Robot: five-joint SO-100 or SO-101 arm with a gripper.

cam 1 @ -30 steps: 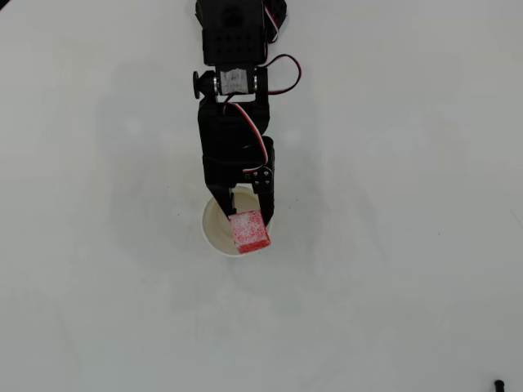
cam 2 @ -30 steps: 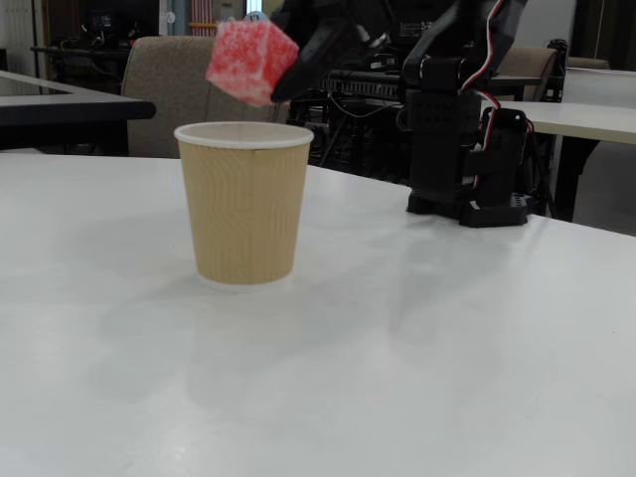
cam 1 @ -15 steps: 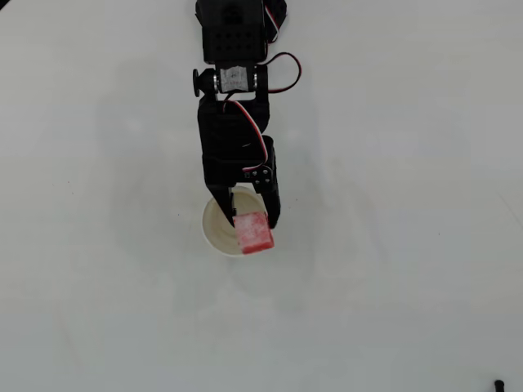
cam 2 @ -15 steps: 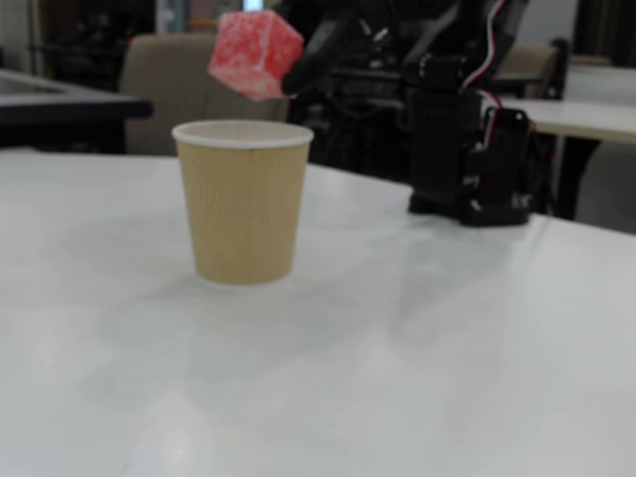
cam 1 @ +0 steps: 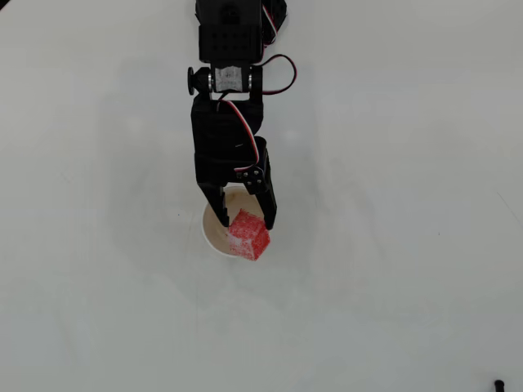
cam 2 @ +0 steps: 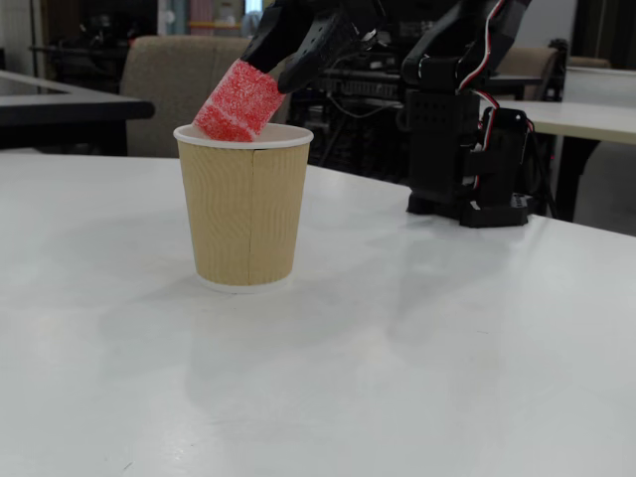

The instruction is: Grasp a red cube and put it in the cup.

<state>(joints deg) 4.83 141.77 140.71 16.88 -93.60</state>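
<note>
Overhead view: the red cube [cam 1: 248,234] was seen tilted over the mouth of the cup [cam 1: 214,238], toward its right rim, released by the pincer [cam 1: 245,219], whose black fingers were opening around it.

Fixed view: the red cube [cam 2: 237,101] was dropping tilted into the mouth of the cup [cam 2: 244,212], its lower edge dipping inside; the cup stood on the white table [cam 2: 397,348].
</note>
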